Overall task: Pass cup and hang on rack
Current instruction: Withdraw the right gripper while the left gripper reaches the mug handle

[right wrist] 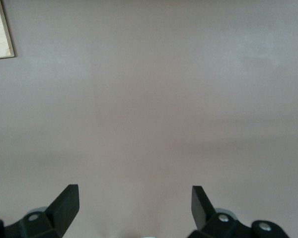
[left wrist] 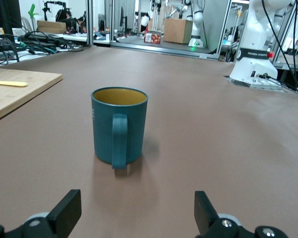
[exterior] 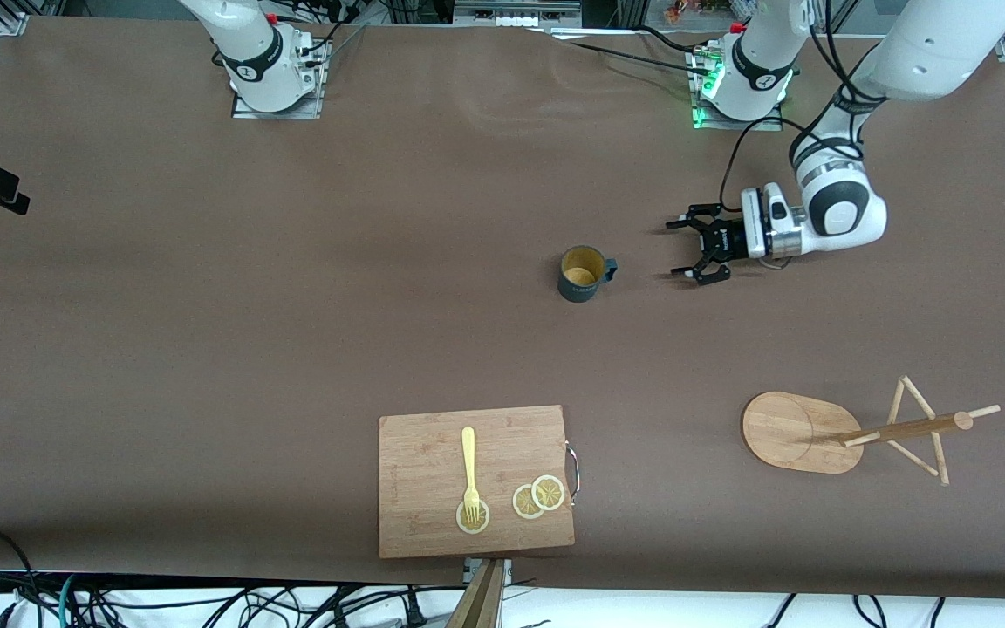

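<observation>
Cup [exterior: 581,274]: dark teal mug, yellow-tan inside, upright on the brown table [exterior: 206,349], near its middle, handle turned toward the left arm's end. Left gripper [exterior: 701,247] low beside it on that end, turned sideways toward the handle, fingers spread wide, holding nothing, a clear gap to the mug. Right gripper [right wrist: 134,210] likewise spread and empty, waiting over bare table; visible at the far left edge of the front view. Rack [exterior: 851,432] well apart from the mug, nearer the front camera, toward the left arm's end. Cutting board [exterior: 476,480] with a fork [exterior: 469,471] and lemon slices [exterior: 537,497] nearer the front camera too.

Risks, as judged from here: handle straight in the approach line, so fingers likely to strike it and spin or tip the light mug. A grip on the handle itself probably leaves no free loop for a peg. Thin angled pegs demand exact alignment later; a nudge could topple the stand.
</observation>
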`<state>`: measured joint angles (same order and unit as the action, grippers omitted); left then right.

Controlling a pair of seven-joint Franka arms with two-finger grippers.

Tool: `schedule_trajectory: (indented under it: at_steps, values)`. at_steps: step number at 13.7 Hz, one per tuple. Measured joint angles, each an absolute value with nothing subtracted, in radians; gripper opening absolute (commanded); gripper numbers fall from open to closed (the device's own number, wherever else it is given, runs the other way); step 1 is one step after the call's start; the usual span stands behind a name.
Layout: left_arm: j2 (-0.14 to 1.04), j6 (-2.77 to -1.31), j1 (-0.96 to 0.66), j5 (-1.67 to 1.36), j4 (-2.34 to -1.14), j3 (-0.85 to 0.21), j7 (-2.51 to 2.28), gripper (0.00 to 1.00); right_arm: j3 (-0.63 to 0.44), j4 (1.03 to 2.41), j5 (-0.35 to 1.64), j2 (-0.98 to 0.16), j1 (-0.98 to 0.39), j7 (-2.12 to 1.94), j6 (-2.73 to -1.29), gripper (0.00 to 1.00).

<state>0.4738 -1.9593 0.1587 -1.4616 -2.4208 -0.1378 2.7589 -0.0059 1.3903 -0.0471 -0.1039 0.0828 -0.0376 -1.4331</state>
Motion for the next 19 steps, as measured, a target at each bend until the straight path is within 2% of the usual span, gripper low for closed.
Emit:
schedule_trajectory:
  at_steps: [7, 13, 15, 17, 18, 19]
  values:
    - [0.668, -1.927, 0.076, -1.582, -2.259, -0.188, 2.780, 1.00, -0.034, 1.393, -0.038, -0.114, 0.082, -0.046, -1.424, 1.00]
    - [0.698, -1.926, 0.030, -1.643, -2.227, -0.202, 2.781, 1.00, -0.035, 1.393, -0.036, -0.114, 0.082, -0.046, -1.424, 1.00]
    - [0.698, -1.926, 0.030, -1.643, -2.226, -0.202, 2.781, 0.68, -0.035, 1.393, -0.035, -0.114, 0.082, -0.046, -1.424, 1.00]
    - [0.698, -1.926, 0.030, -1.643, -2.226, -0.202, 2.783, 0.28, -0.035, 1.393, -0.035, -0.114, 0.081, -0.046, -1.424, 1.00]
    - [0.698, -1.926, 0.030, -1.644, -2.225, -0.201, 2.783, 0.14, -0.034, 1.393, -0.035, -0.114, 0.081, -0.046, -1.424, 1.00]
    - [0.698, -1.926, 0.030, -1.644, -2.225, -0.201, 2.784, 0.07, -0.034, 1.393, -0.035, -0.114, 0.080, -0.046, -1.424, 1.00]
